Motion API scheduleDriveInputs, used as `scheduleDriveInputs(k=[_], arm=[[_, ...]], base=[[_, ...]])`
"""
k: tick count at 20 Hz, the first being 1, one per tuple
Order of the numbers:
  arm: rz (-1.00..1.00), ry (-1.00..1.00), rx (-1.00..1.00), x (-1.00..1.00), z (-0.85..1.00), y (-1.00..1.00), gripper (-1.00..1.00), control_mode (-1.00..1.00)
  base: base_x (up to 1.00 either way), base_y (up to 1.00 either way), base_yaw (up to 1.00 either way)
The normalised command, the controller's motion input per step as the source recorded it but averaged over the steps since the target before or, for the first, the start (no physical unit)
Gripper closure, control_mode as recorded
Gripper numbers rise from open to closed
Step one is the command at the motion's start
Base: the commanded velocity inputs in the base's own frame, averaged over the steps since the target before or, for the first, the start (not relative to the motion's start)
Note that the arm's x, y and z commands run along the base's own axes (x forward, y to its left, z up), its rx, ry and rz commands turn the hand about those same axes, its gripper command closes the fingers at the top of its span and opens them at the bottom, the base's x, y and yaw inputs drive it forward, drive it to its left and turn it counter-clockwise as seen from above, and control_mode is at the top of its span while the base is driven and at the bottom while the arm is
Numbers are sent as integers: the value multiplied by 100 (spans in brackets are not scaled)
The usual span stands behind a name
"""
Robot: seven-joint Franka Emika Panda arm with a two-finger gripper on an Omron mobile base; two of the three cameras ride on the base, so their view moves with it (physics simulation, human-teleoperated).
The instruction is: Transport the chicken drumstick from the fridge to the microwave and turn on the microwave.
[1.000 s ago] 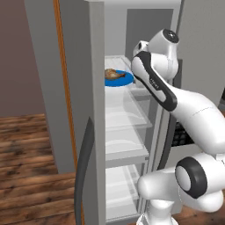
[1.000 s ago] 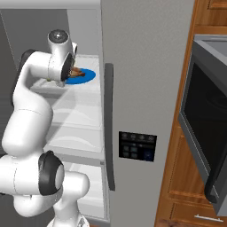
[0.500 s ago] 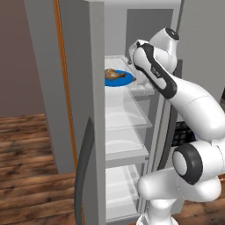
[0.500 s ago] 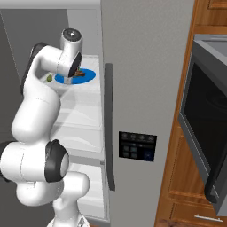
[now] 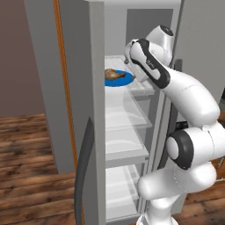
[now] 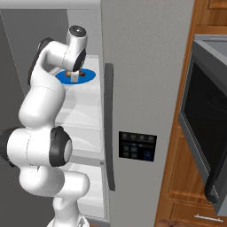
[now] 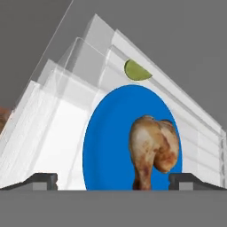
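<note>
A: What has changed at the near side?

B: The white arm has swung in through the open door of the tall light-grey fridge (image 5: 70,88). Its two-finger gripper (image 7: 113,179) has come down over the top shelf, jaws spread wide apart with nothing between them.

A: And beyond the fingertips?

B: The small golden-brown chicken drumstick (image 7: 153,148) lies on the flat round blue plate (image 7: 108,142), on the white translucent shelf (image 7: 53,128). Its bone end points toward the gripper. It sits right of the plate's middle, between the two tips but not touched. Farther back lies a small green slice (image 7: 135,71).

A: So for the task?

B: Probably the reach is nearly over; a grasp comes next. The wide grey microwave (image 6: 208,128) waits to the right, door ajar.
</note>
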Motion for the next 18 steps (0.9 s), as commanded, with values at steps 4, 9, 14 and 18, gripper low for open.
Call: scheduleDriveInputs(k=[4,9,14,18], arm=[[5,9,-18,36,0,4,-100,-100],[0,7,-10,34,0,10,-100,-100],[-1,3,0,17,-13,1,-100,-100],[-4,7,0,5,-26,0,-100,-100]], base=[[0,0,0],[0,0,0],[0,0,0],[0,0,0]])
